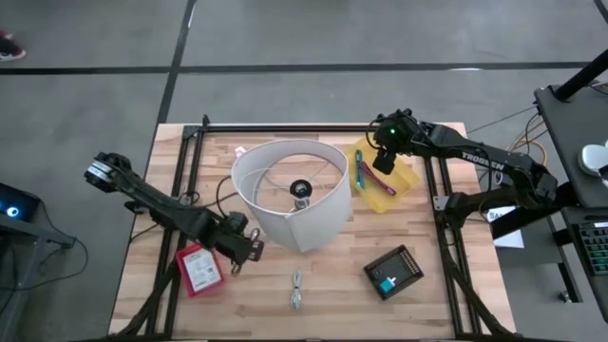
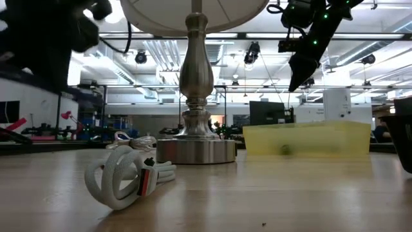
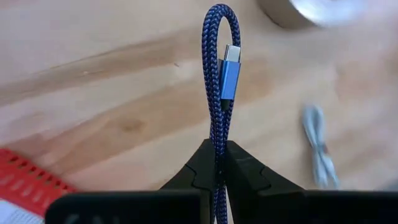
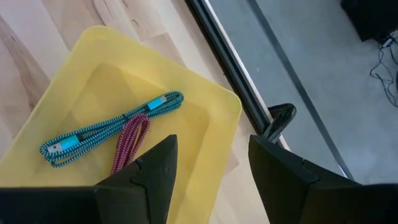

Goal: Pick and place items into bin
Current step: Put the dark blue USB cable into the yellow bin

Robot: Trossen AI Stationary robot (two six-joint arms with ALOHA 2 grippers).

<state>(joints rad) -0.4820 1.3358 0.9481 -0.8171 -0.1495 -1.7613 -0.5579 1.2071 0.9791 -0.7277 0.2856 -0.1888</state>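
White cable [image 2: 125,179] coiled nearest; left gripper [image 3: 219,163] clamped on blue cable [image 3: 219,74].
Right gripper [image 4: 208,165] hung apart over bin [image 4: 221,102], far right, empty; bin holds 2 cables. The thin pinch could let the blue cable slip when carried past lamp [image 1: 293,190].

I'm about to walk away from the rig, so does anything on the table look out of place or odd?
The lamp stands mid-table between the arms, bulky beside small cables and the yellow bin. Otherwise nothing seems spilled or damaged: the left gripper pinches a blue braided cable, and the right gripper hovers open over the bin.
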